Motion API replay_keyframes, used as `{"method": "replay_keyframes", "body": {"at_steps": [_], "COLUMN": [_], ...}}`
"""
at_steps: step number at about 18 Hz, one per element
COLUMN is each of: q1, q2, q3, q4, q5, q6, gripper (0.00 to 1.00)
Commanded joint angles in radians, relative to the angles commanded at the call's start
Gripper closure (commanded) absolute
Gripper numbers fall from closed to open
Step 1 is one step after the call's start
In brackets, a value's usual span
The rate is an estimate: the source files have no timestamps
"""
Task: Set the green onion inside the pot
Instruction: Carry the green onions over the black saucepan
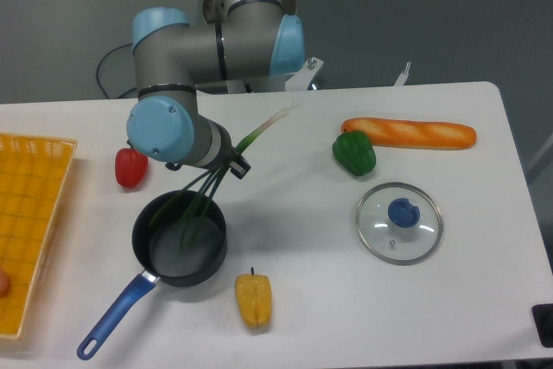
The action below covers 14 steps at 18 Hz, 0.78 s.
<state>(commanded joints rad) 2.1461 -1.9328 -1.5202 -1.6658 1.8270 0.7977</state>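
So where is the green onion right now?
The green onion is up in the air, held by the gripper left of the middle of the table. Its leaves hang into the pot, and its white end points toward the green pepper.

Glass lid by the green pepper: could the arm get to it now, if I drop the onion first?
Probably yes. The glass lid lies flat with bare table around it. The gripper is over the pot, shut on the green onion.
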Motion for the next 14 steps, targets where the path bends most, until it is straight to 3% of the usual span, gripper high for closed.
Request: {"method": "replay_keyframes", "body": {"at_steps": [5, 14], "q1": [-0.041, -0.052], "q2": [-0.032, -0.074], "q3": [0.009, 0.011], "q4": [-0.002, -0.002], "q5": [0.003, 0.003], "q6": [-0.048, -0.058], "gripper": [0.89, 0.89]}}
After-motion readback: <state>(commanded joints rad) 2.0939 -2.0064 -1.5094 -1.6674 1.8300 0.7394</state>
